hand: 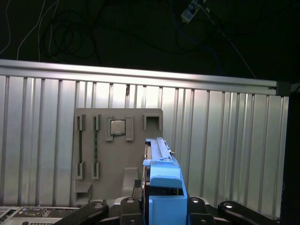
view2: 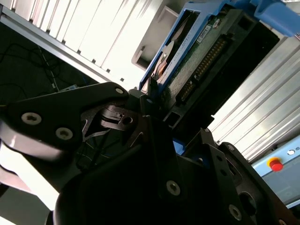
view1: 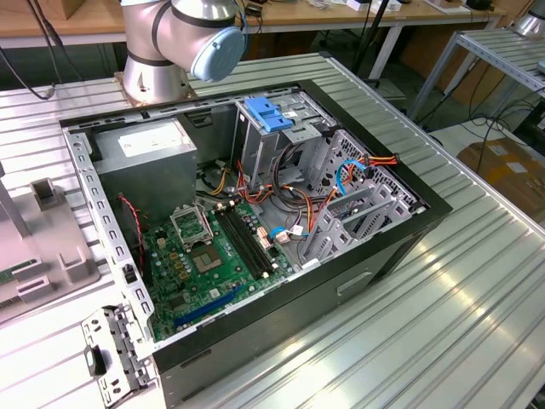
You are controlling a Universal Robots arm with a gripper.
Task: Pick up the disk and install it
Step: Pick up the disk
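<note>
In both wrist views the disk [view2: 199,58] sits between my gripper's black fingers, held above the ribbed aluminium table. The second wrist view shows its green circuit board, its connector row and a blue side rail. Edge-on in the first wrist view, the disk [hand: 158,150] has a blue plastic rail end [hand: 166,187] facing the camera. My gripper [view2: 157,105] is shut on the disk, and its linkages [hand: 93,208] stand on either side. In the exterior view the arm's base and blue-capped joint [view1: 183,38] stand behind the open computer case [view1: 383,256].
Below the disk lies a grey fixture plate [hand: 93,187] with slots and a square chip [hand: 117,126]. Inside the case are a grey power supply [view1: 149,158], a motherboard [view1: 209,256], a drive cage with a blue latch [view1: 268,115] and cables. A metal bracket [view1: 115,349] lies beside the case.
</note>
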